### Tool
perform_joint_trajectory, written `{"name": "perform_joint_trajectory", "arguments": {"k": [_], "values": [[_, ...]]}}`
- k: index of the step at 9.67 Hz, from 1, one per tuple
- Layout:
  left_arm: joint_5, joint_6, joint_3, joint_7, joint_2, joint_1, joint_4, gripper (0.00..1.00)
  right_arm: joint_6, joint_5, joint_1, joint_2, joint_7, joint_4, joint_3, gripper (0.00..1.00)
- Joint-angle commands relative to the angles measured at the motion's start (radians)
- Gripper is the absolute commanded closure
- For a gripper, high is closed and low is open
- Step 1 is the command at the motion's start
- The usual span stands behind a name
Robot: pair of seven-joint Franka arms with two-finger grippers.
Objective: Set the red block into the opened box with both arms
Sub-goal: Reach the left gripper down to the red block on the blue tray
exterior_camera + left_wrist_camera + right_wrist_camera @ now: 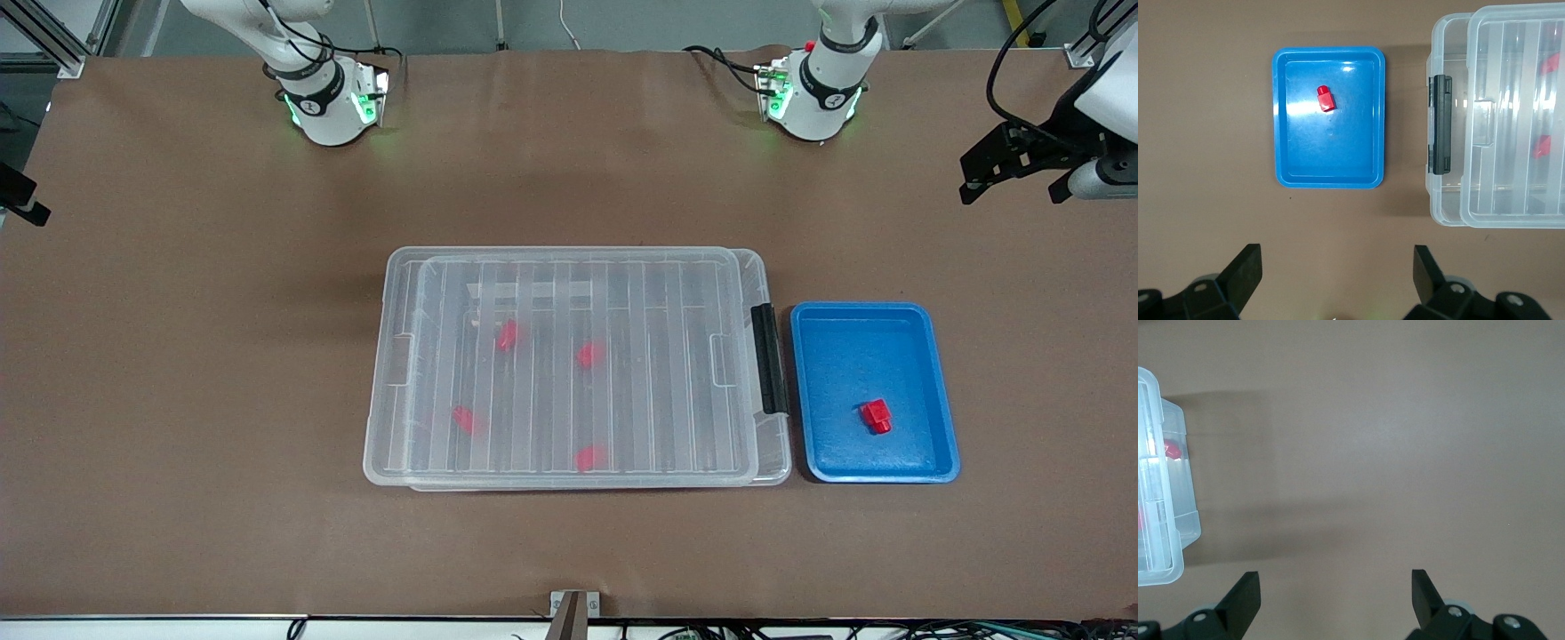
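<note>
One red block (876, 416) (1325, 98) lies in a blue tray (942, 391) (1281, 120), beside the box at the left arm's end. The clear box (378, 444) (1441, 207) (1188, 520) sits mid-table with its ribbed lid (622, 293) lying over it and a black clip handle (769, 360) (1443, 123) facing the tray. Several more red blocks (507, 335) show through the lid. My left gripper (1012, 191) (1336, 257) hangs open and holds nothing, over bare table near the tray. My right gripper (22, 203) (1335, 577) hangs open over bare table at the right arm's end.
Brown table surface (569, 551) surrounds the box and tray. Both arm bases (324, 107) (813, 98) stand along the edge farthest from the front camera. A small bracket (573, 609) sits at the table's nearest edge.
</note>
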Motion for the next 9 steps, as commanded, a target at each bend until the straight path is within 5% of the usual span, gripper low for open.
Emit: {"name": "perform_joint_trajectory", "arguments": {"k": [1,4,9], "values": [[-0.006,-0.013,0.000,0.010,0.019,0.000,-0.004,0.00,-0.007,-0.010,-0.012,0.004,0.015,0.011,0.013,0.00],[0.000,0.002,0.001,0.011,0.109,0.006,-0.005,0.00,-0.007,-0.010,-0.012,0.004,0.015,0.011,0.012,0.00],[0.077,0.256,0.003,0.001,0.449,0.057,-0.034,0.00,-0.002,-0.009,0.072,0.024,0.015,0.009,0.016,0.00]]}}
